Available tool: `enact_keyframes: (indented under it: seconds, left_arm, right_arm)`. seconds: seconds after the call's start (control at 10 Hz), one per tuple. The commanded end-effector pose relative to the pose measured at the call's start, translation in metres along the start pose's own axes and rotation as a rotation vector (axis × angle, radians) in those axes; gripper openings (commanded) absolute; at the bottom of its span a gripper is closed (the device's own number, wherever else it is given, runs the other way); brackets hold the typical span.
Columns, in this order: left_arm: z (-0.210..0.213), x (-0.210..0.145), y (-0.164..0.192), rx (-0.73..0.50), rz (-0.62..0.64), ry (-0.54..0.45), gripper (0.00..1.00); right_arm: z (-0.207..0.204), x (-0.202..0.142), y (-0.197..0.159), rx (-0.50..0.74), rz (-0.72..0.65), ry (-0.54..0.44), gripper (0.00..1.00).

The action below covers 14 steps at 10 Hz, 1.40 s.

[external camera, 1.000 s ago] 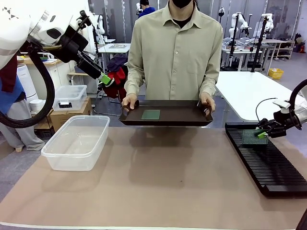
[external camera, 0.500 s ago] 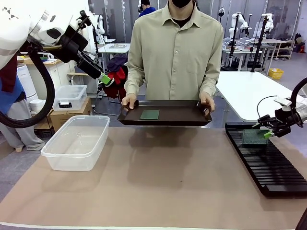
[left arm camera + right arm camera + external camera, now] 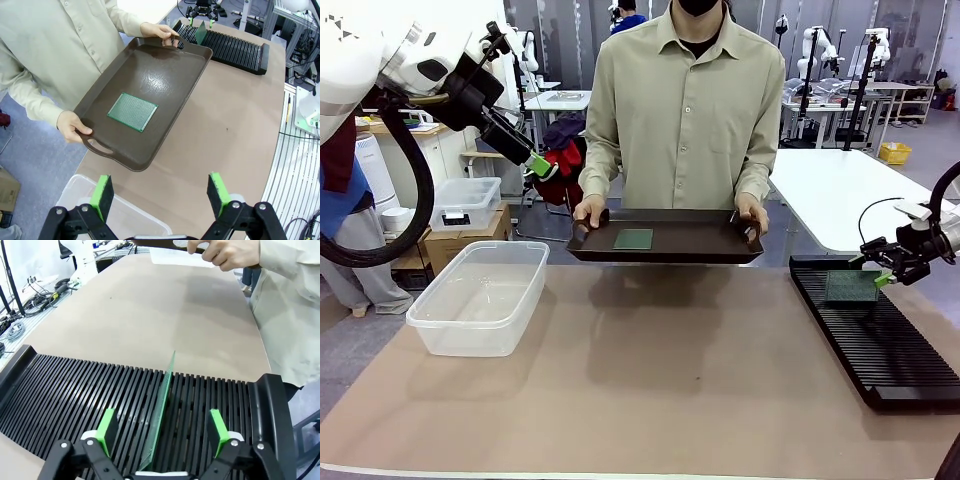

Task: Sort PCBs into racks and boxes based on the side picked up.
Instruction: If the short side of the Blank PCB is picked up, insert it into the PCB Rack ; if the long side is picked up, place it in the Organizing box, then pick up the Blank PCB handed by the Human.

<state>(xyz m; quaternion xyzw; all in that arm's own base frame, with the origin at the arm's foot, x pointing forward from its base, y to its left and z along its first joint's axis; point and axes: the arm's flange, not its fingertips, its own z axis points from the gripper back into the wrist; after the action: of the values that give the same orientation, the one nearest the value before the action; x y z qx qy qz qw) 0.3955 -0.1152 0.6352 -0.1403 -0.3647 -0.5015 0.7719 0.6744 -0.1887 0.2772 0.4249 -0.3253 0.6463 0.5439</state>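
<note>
Two PCBs. The standing PCB (image 3: 851, 287) sits upright on its long edge in a slot at the far end of the one rack (image 3: 880, 350) by the desk's (image 3: 670, 380) right edge. Its long axis runs across the rack. The right jaws are open astride it, clear of both faces. The flat PCB (image 3: 633, 239) lies mid-tray (image 3: 705, 242), long axis across the tray's width. There is one box (image 3: 480, 297) at the left edge, with the left jaws open above it.

Grey floor (image 3: 335, 350), white tbls (image 3: 840, 190) behind, cardboard box (image 3: 450, 250), yellow crate (image 3: 894, 152) far bkgd

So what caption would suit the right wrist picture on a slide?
Right gripper open astride a green PCB standing on edge in the black rack.
</note>
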Motion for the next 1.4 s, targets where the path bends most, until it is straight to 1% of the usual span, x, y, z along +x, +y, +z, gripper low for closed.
enact_keyframes:
  seconds: [0.0, 0.7, 0.9, 1.0, 1.1, 1.2, 1.3]
  left_arm:
    - [-0.001, -0.002, 0.001, -0.017, 0.003, -0.015, 1.00]
    - [-0.001, -0.002, 0.001, -0.017, 0.003, -0.015, 1.00]
    - [-0.001, -0.002, 0.001, -0.017, 0.003, -0.015, 1.00]
    - [-0.001, -0.002, 0.001, -0.017, 0.003, -0.015, 1.00]
    - [-0.001, -0.002, 0.001, -0.017, 0.003, -0.015, 1.00]
    - [-0.001, -0.002, 0.001, -0.017, 0.003, -0.015, 1.00]
    - [-0.001, -0.002, 0.001, -0.017, 0.003, -0.015, 1.00]
  right_arm:
    - [-0.001, 0.002, -0.001, 0.001, 0.003, 0.002, 0.94]
    - [0.000, 0.000, 0.000, 0.000, 0.000, 0.000, 0.95]
    - [0.009, 0.006, 0.006, 0.034, 0.058, 0.013, 0.94]
    - [0.007, 0.011, 0.008, -0.001, 0.088, 0.016, 0.94]
    - [0.009, 0.015, 0.011, -0.011, 0.088, 0.026, 0.94]
    - [0.014, 0.021, 0.013, -0.029, 0.124, 0.058, 0.94]
    - [0.012, 0.032, 0.017, -0.051, 0.116, 0.068, 1.00]
